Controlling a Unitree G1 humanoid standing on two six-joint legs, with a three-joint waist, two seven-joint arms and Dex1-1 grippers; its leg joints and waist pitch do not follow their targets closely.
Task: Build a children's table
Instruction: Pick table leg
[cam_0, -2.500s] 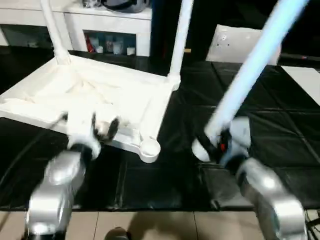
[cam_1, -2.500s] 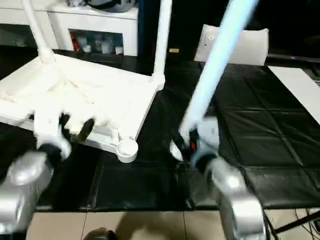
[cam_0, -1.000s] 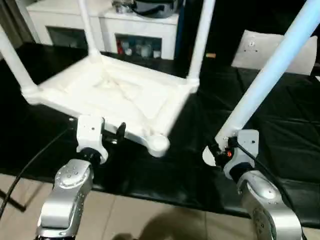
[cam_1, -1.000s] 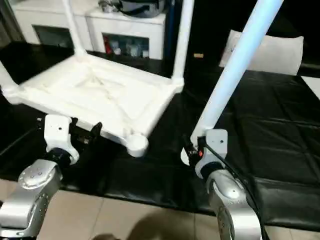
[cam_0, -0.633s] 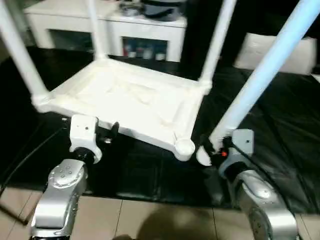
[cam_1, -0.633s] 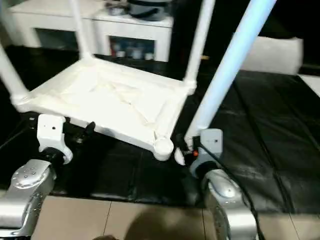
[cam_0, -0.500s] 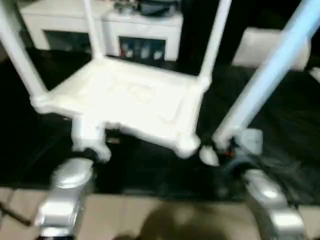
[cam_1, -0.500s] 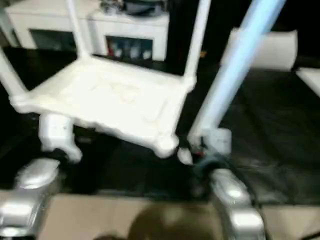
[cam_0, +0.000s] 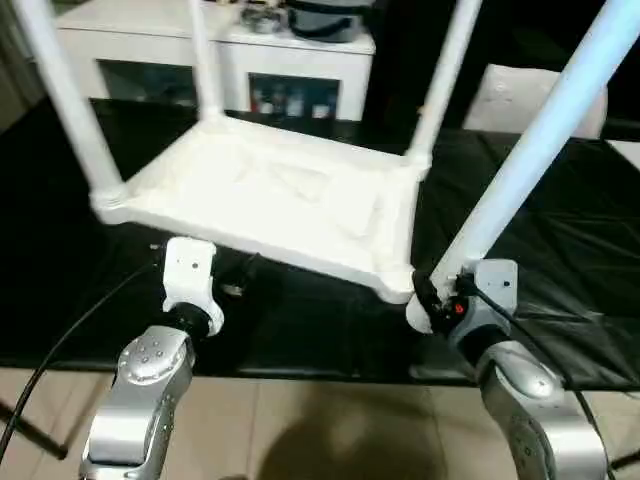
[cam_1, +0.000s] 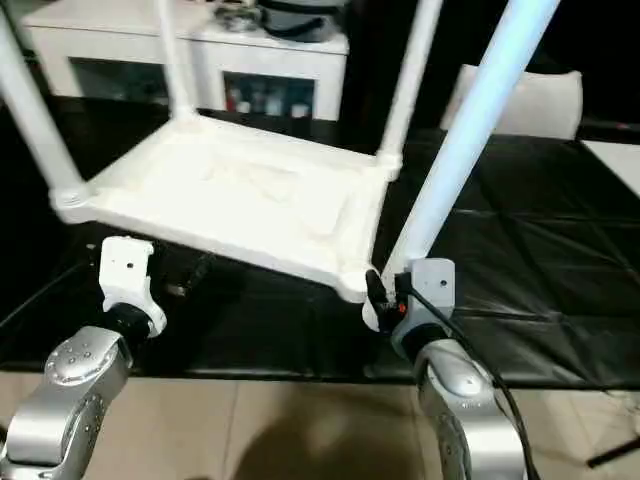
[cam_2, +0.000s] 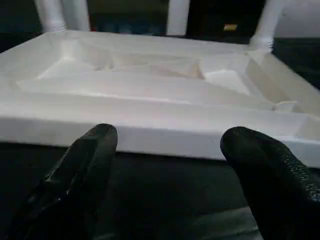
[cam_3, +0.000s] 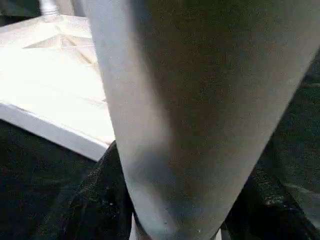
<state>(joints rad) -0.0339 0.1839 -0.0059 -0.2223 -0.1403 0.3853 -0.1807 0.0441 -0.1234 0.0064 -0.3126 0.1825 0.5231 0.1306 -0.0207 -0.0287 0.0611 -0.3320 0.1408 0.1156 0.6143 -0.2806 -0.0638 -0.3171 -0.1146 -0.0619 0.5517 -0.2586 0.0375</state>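
Left eye view: tabletop (cam_0: 270, 205) lies upside down on the black mat (cam_0: 560, 270), ribbed underside up.
Legs, count: four. Three stand seated in corner sockets; the fourth leg (cam_0: 530, 155) is in the right gripper (cam_0: 432, 298).
Free socket: near right corner (cam_0: 400, 285), just beside the held leg's foot; socket mouth largely hidden by leg and gripper.
Right gripper: closed around the fourth leg close to its lower end, leg leaning up and away to the right.
Left gripper (cam_2: 165, 150): wide apart, holding nothing, fingertips (cam_2: 97, 145) just short of the tabletop's near edge.
Grippers, count: two.
Risk 1: the leg is tilted; pushed down at this angle it likely jams on the socket rim rather than entering.
Risk 2: the tabletop is unrestrained; a sideways push from the leg could slide it on the mat.
Risk 3: long leg gripped low, so it may pivot in the grip.
Background: white cabinet (cam_0: 240, 60), one.
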